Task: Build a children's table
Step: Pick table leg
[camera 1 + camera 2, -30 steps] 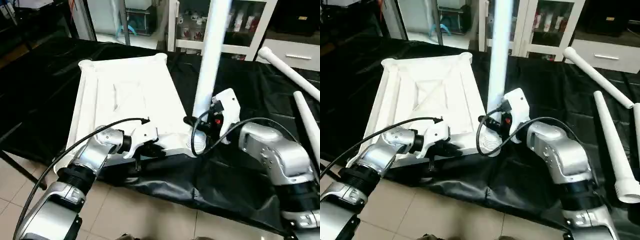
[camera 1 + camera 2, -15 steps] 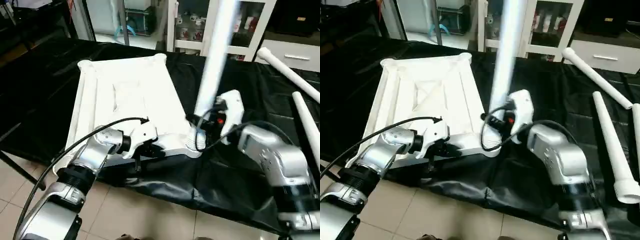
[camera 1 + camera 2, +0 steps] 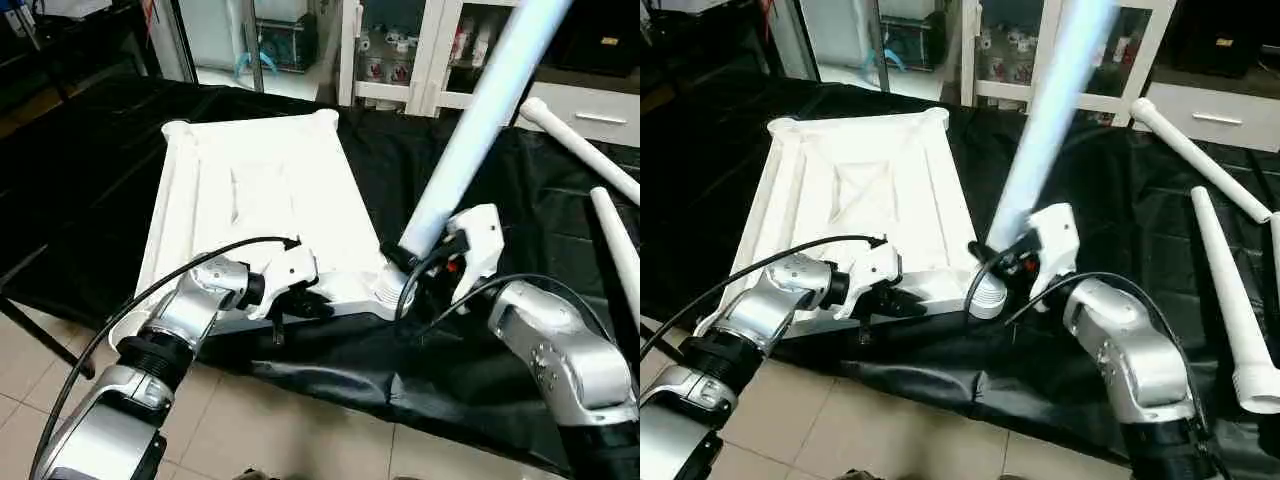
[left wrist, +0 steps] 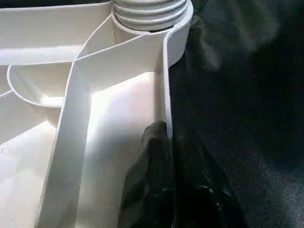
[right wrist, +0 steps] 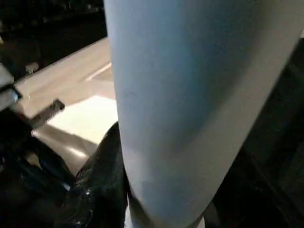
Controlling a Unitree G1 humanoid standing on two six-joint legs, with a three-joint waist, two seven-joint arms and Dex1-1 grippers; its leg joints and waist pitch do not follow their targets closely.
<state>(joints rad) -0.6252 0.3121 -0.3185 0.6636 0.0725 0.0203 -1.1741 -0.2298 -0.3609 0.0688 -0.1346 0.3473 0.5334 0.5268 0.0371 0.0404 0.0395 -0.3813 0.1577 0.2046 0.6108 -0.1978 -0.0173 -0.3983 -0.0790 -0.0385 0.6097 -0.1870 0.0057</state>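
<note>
Left eye view: right gripper clasps 1 leg at the tabletop's 5 o'clock corner socket, its long axis leaning toward 1 o'clock, while left gripper pinches the near rim.

No text, label, brand, number or sign can be read anywhere in these pictures; the small items on the far shelves are too blurred.
</note>
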